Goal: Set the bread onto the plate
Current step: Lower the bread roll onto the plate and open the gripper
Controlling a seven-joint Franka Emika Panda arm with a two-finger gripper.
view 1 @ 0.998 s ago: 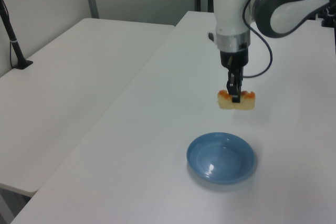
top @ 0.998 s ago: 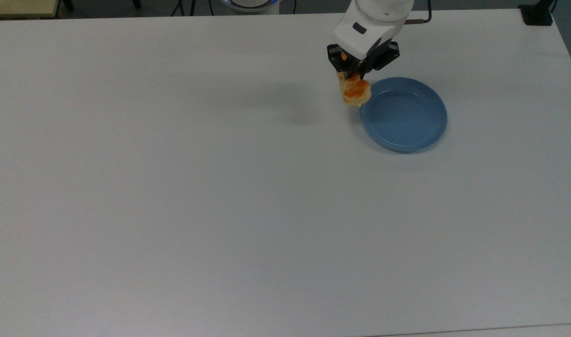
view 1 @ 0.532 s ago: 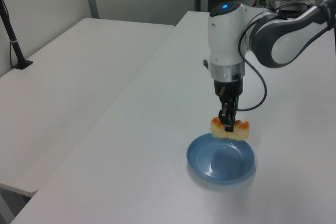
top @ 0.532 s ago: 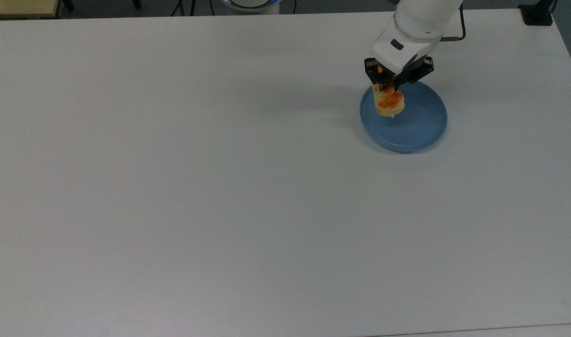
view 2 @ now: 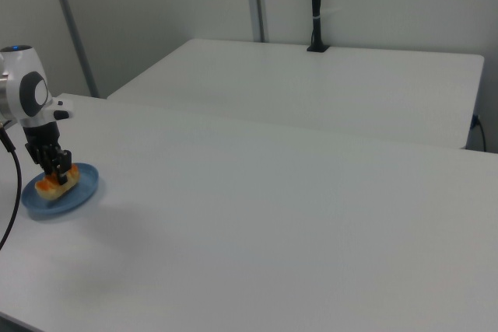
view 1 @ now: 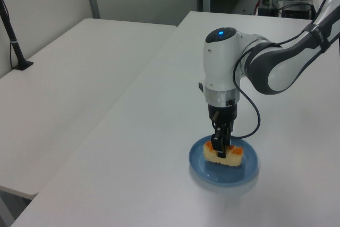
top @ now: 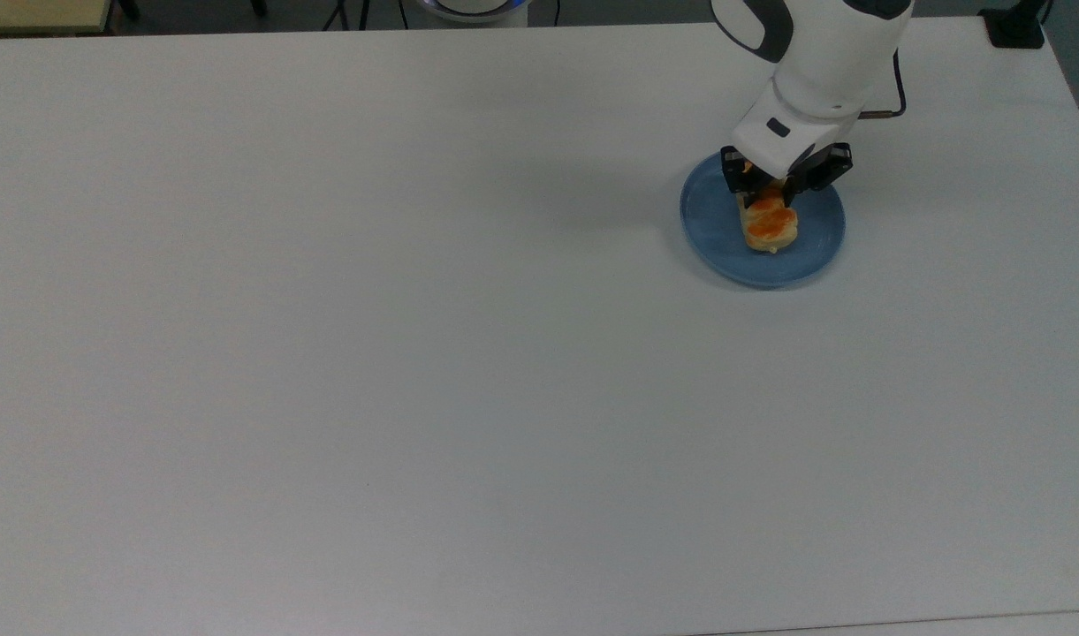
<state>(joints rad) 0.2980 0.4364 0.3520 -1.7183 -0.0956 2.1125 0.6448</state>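
**Bread over plate, gripper opening around it**

White worktop (top: 415, 353) carries everything. Arm (view 1: 265, 67) reaches down w/ wrist vertical. Blue plate (top: 813, 243) sits near the worktop's far edge, toward the top view's right corner. Gripper (view 1: 222, 147) is opening around the bread (top: 769, 225), which sits inside the plate rim, at or just above plate floor; can't tell which.

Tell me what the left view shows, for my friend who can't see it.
A white robot arm's claw is letting go of a small yellow bread right over a blue plate, low enough that it may be touching. The plate sits on a big white table.
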